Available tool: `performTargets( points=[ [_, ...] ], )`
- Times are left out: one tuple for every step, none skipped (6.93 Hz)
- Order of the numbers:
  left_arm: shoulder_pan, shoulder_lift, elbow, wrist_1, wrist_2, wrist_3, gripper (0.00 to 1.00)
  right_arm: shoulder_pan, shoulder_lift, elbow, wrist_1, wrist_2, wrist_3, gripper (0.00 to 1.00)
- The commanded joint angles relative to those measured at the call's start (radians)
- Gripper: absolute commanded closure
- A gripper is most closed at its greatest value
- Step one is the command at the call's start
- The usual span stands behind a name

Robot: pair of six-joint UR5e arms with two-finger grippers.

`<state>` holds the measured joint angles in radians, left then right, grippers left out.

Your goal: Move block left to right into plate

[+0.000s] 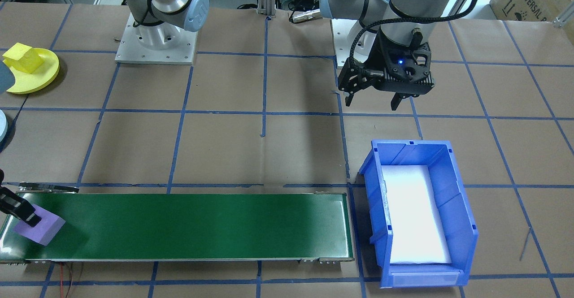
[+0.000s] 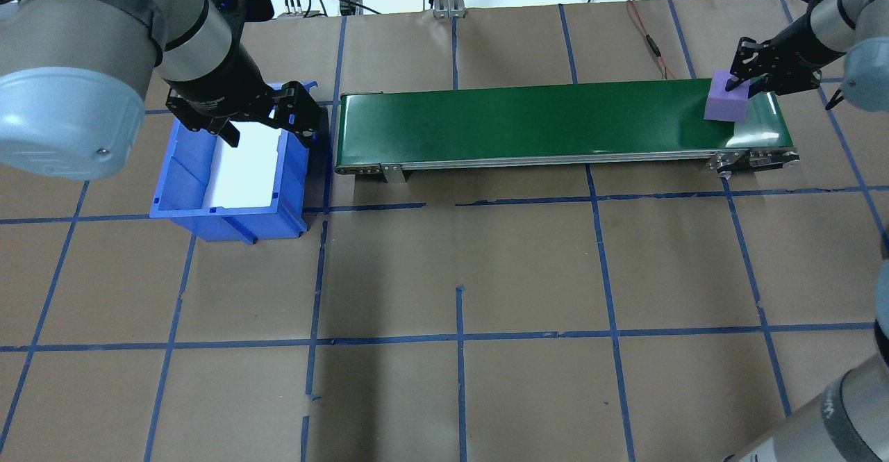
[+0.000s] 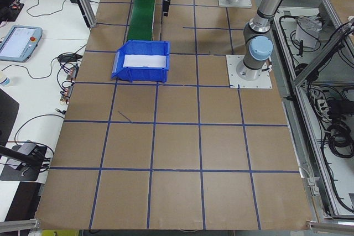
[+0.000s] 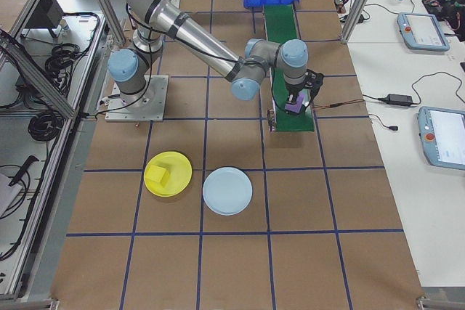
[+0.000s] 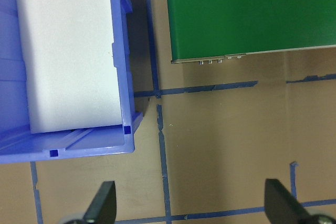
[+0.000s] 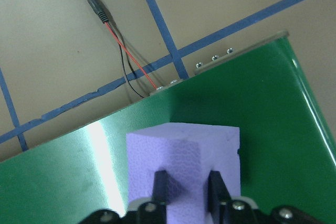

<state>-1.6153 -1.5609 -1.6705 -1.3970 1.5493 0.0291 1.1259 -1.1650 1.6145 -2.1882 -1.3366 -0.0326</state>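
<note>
The right arm's black two-finger gripper [image 6: 186, 188] pinches a corner of the purple foam block [image 6: 184, 163] at one end of the long green conveyor belt [image 2: 542, 125], its fingers [image 6: 160, 187] drawn close together on the foam. The block, a matte, finely textured cube with crisp edges, is held just above the belt surface at the end nearest the red and black wires [image 6: 113, 30]. In the front-facing view that gripper is mostly cut off by the frame edge, only a dark tip [image 1: 20, 208] showing over the block [image 1: 40, 228]. The left arm's gripper [image 1: 372, 101] hangs with fingers spread wide and nothing between them, beside the blue plastic bin [image 1: 419, 213] lined with white foam. Well apart from the belt lie a round yellow plate [image 4: 168, 173] carrying a yellow block [image 4: 158, 174], and just beside it a pale blue round plate [image 4: 227, 191].
</note>
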Motion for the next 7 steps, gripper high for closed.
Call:
performTargets(
  points=[
    [0.0,-0.001,0.0,0.0,-0.005,0.0,0.0,-0.005,-0.056,0.014,0.083,-0.057,-0.096,0.89],
    [0.002,-0.001,0.0,0.001,-0.005,0.0,0.0,-0.029,-0.082,0.019,0.108,-0.068,-0.162,0.9],
    [0.002,-0.001,0.0,0.001,-0.003,0.0,0.0,-0.053,-0.087,0.018,0.114,-0.07,-0.214,0.92],
    [0.002,0.001,0.0,0.0,0.0,0.008,0.0,-0.086,-0.105,0.022,0.139,-0.122,-0.312,0.95],
    [0.002,0.001,0.0,0.001,-0.003,0.011,0.0,-0.139,-0.126,0.033,0.145,-0.134,-0.46,0.96],
    [0.002,0.001,0.0,0.0,0.0,0.012,0.0,-0.228,-0.131,0.033,0.149,-0.147,-0.577,0.96],
    [0.002,0.001,0.0,0.0,-0.002,0.012,0.0,-0.342,-0.13,0.054,0.159,-0.15,-0.712,0.96]
  ],
)
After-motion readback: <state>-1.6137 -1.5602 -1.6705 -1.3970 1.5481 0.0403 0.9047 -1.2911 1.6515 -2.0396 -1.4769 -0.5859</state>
